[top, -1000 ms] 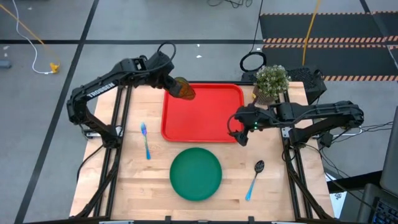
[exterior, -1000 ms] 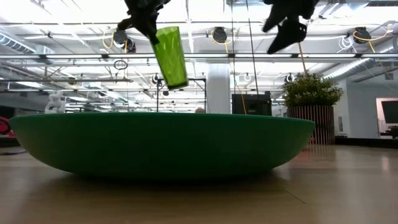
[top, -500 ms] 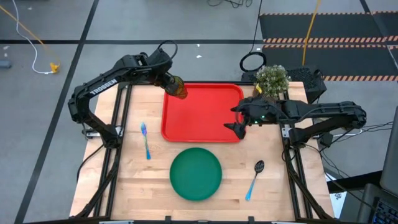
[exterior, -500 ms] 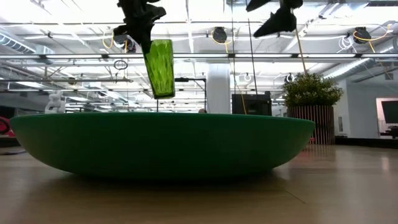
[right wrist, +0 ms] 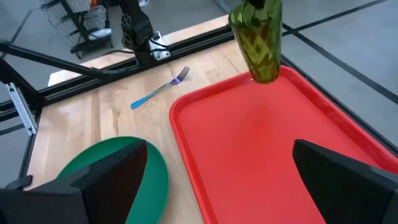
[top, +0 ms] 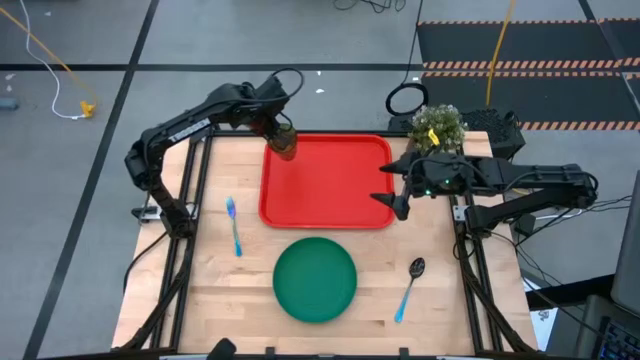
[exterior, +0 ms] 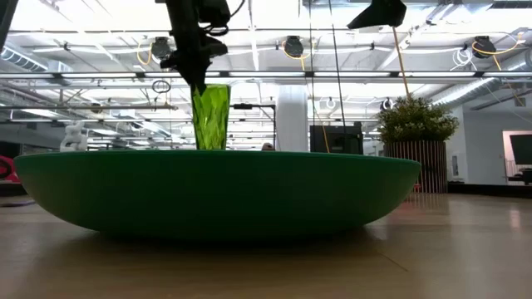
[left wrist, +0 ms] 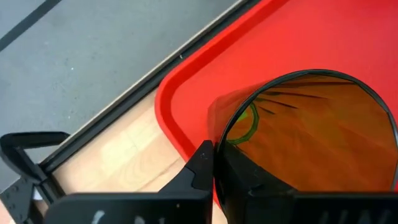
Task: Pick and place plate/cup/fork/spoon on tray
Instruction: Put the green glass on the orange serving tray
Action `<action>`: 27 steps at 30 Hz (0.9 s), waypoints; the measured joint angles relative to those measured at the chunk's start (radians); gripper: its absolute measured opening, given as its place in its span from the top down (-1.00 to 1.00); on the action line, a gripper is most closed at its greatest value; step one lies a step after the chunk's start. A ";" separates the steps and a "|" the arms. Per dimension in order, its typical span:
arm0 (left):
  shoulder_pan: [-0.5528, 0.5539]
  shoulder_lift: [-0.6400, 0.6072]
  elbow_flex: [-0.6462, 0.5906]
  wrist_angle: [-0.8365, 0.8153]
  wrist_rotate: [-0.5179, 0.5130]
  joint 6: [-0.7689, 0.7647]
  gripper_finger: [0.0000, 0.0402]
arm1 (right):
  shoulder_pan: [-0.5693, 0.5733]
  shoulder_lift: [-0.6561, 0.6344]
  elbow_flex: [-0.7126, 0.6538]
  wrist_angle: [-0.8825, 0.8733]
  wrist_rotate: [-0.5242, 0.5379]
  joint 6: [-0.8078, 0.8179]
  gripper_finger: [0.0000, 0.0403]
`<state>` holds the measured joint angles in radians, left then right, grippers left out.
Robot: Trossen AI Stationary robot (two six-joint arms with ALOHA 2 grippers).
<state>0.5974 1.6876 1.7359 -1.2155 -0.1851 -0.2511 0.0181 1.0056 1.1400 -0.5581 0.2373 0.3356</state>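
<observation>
The olive-green cup (top: 283, 143) stands upright over the far left corner of the red tray (top: 330, 190), and my left gripper (top: 278, 125) is shut on its rim from above. It also shows in the low view (exterior: 210, 116) and the right wrist view (right wrist: 258, 40). I cannot tell whether its base touches the tray floor. My right gripper (top: 398, 192) is open and empty above the tray's right rim. The green plate (top: 315, 278), the fork (top: 234, 225) and the spoon (top: 408, 287) lie flat on the table. My left gripper holds the cup by its rim (left wrist: 217, 140), on the side toward the tray's far left corner. One finger (left wrist: 204, 167) is outside the wall and the other seems to be inside. The fingers point down. The cup hangs upright below them, mouth up.
A potted plant (top: 436, 128) stands off the tray's far right corner. The plate lies near the table's near edge, the fork left of the tray, the spoon at the near right. The tray floor (right wrist: 249, 149) is bare.
My left gripper has gone down and a little toward the table's left edge with the cup. The cup has turned from tilted to upright and come low over the tray's far left corner. My right gripper has risen and drawn back toward the table's right edge.
</observation>
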 joint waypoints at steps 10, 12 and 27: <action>0.133 0.066 0.000 0.044 0.032 0.031 0.95 | 0.000 -0.020 0.000 -0.029 -0.001 0.000 -0.95; 0.161 0.076 0.000 0.055 0.070 0.025 0.95 | 0.000 -0.019 0.000 -0.029 -0.002 0.000 -0.95; 0.244 0.083 0.000 0.132 0.131 0.066 0.94 | 0.000 -0.024 0.000 -0.027 0.031 -0.008 -0.95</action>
<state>0.8410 1.7704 1.7363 -1.0835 -0.0539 -0.1848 0.0185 0.9821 1.1400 -0.5853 0.2684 0.3273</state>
